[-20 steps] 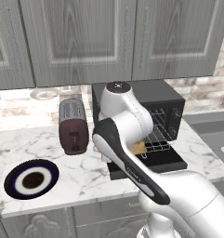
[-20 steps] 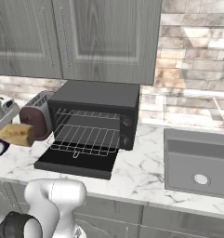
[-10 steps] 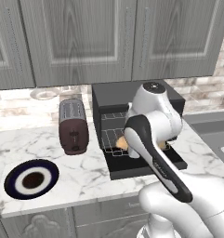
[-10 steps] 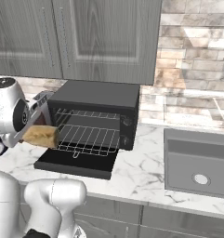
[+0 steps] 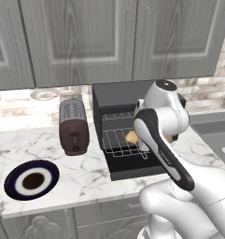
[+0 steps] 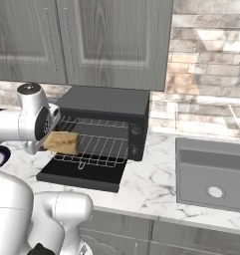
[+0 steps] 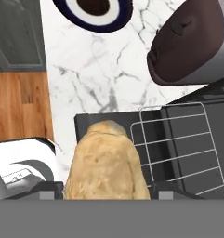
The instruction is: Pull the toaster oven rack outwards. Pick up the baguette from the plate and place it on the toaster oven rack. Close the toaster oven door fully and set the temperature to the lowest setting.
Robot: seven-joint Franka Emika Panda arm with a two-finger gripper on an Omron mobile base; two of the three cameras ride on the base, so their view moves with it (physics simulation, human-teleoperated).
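At the centre of the left base view, the short golden-tan baguette chunk (image 5: 131,137) hangs clenched in the pincer (image 7: 106,188) over the pulled-out silver wire rack (image 6: 94,148), above the lowered black glass door (image 6: 81,173). It looks light, crusty and stiff, likely crushable under pressure, so a hold across its middle seems right. The round navy plate (image 5: 31,179) sits on the marble tabletop (image 5: 88,175), lower left.

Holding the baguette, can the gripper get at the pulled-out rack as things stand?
Probably yes: the door lies open, the rack is bare, and the gripper holds the baguette at its left edge.
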